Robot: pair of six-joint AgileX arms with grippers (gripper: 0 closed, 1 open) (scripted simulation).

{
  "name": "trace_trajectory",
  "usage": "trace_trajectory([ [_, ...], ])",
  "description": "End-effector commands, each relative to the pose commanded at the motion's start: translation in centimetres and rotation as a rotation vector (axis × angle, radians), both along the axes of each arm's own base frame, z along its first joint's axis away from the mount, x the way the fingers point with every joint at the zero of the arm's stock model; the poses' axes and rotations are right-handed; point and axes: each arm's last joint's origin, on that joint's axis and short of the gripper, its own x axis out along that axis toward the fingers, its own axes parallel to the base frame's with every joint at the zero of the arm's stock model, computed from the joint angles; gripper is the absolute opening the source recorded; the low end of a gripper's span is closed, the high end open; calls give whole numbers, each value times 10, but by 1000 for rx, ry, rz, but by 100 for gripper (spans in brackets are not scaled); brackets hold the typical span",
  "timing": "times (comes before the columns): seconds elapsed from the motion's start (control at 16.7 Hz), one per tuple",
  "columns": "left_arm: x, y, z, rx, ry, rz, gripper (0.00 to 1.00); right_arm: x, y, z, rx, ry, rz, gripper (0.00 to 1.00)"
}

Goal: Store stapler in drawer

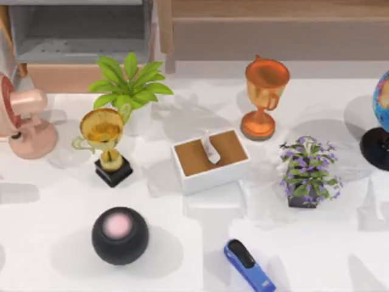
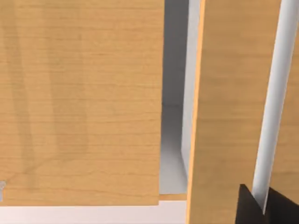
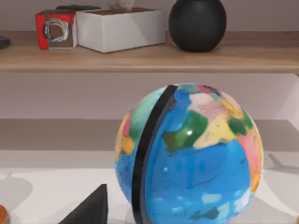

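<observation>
Left gripper [image 2: 261,205] faces the tan cabinet front; its opening cannot be told. Right gripper [image 3: 88,210] sits by the globe [image 3: 191,158], likewise unreadable. The stapler [image 1: 248,264] lies at the near edge, right of centre; the drawer [image 1: 79,36] stands open far left. Grasp across the stapler's narrow body.

A rendered home or office desk: trophies [image 1: 265,97], potted plants [image 1: 129,85], a globe [image 3: 189,154], tissue box [image 1: 210,159], wooden shelf [image 3: 149,55].

The left gripper [image 2: 264,205] shows a matte black, angular finger tip with sharp, plain edges beside the wooden panel [image 2: 81,102]; the right gripper [image 3: 88,210] shows a black wedge-shaped finger by the globe [image 3: 191,158].
</observation>
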Motion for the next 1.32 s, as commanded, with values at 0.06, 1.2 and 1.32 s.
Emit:
trace_trajectory([
  [0.06,-7,0,0,-1,1,0,0,0,0,0,0,0,0,100],
  [1.2,-42,-1,0,-3,3,0,75,0,0,0,0,0,0,100],
  [1.32,-42,-1,0,-3,3,0,90,0,0,0,0,0,0,100],
])
